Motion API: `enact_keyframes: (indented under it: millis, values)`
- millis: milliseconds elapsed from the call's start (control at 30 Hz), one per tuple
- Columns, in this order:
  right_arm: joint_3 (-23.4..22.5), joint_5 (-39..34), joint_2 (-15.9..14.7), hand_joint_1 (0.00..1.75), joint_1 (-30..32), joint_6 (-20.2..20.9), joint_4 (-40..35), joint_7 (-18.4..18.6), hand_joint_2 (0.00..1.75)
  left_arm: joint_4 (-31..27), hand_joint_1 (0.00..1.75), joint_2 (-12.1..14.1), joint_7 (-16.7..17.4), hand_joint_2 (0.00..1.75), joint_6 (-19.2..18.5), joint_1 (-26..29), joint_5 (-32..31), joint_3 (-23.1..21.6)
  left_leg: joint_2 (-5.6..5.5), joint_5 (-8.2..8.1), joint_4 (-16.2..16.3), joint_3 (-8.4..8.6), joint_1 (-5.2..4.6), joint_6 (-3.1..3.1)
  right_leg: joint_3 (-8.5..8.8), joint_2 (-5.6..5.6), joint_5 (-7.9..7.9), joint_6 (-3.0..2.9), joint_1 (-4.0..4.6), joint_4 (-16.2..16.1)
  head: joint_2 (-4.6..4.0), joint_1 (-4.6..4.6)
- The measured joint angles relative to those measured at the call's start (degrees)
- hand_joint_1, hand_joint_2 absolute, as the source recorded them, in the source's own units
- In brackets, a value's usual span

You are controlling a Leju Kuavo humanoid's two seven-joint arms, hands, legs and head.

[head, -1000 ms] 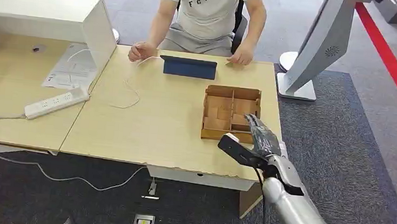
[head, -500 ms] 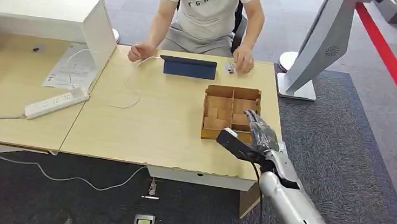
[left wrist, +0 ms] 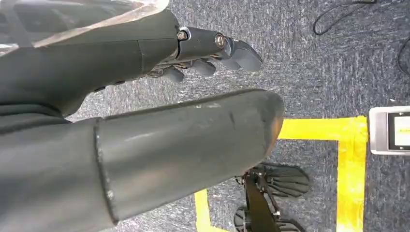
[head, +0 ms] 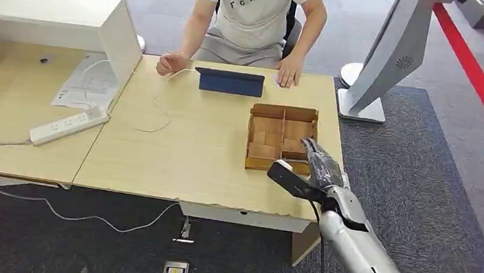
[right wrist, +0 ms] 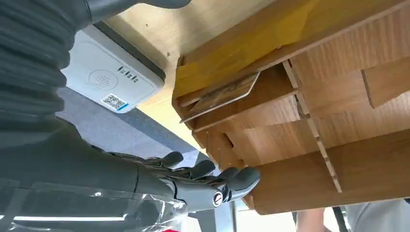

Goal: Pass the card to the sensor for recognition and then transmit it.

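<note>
A wooden divided box [head: 281, 137] stands near the table's right edge. In the right wrist view a pale card [right wrist: 223, 93] leans inside one compartment of the box [right wrist: 309, 121], and a white card sensor [right wrist: 109, 77] lies on the table beside the box. My right hand [head: 312, 171] hovers at the box's near right corner, fingers [right wrist: 208, 180] spread and holding nothing, a little apart from the card. My left hand [left wrist: 145, 106] hangs over the carpet floor with its fingers apart and nothing in it.
A person sits at the far side, one hand [head: 289, 72] resting on the table near a dark tablet [head: 229, 81]. A power strip [head: 68, 126], papers [head: 88, 83] and a white cabinet [head: 58, 21] occupy the left. A white stand [head: 384, 63] rises at the right.
My right hand has drifted slightly along the box's near corner and stays empty. The person's hand lifted off a small item by the tablet, then covered it again.
</note>
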Motion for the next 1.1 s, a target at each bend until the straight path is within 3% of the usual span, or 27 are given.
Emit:
enact_keyframes:
  millis: [400, 433, 467, 1100]
  values:
    - [0.39, -1.03, -0.07, 0.00, -0.93, -0.13, 1.92, -1.03, 1.75, 0.00, 0.00, 0.00, 0.98, 0.00, 0.22, -0.96, -0.52, -0.04, 0.00, 0.00, 0.00, 0.00, 0.00, 0.00, 0.01, 0.00, 0.00, 0.00, 0.00, 0.00, 0.00, 0.00]
    - [0.44, -1.03, -0.07, 0.47, -1.03, -0.15, 2.01, -1.07, 1.75, 0.00, 0.00, 0.00, 1.03, 0.00, 0.22, -1.01, -0.52, -0.04, 0.00, 0.00, 0.00, 0.00, 0.00, 0.00, 0.01, 0.00, 0.00, 0.00, 0.00, 0.00, -0.02, -0.02]
    - [0.48, -1.05, -0.04, 1.75, -1.11, -0.17, 2.14, -1.09, 1.75, 0.00, 0.00, 0.00, 1.03, 0.00, 0.24, -1.04, -0.52, -0.04, 0.00, 0.00, 0.00, 0.00, 0.00, 0.00, 0.01, 0.00, 0.00, 0.00, 0.00, 0.00, 0.00, -0.02]
    - [0.79, -2.75, 0.96, 1.75, -1.47, 0.04, 3.67, -2.05, 1.75, 0.00, 0.00, -0.04, 1.75, 0.00, 0.74, -1.41, -0.72, -0.42, 0.00, 0.00, 0.00, 0.02, 0.00, 0.00, 0.01, 0.00, 0.00, 0.00, 0.00, 0.00, 0.00, -0.02]
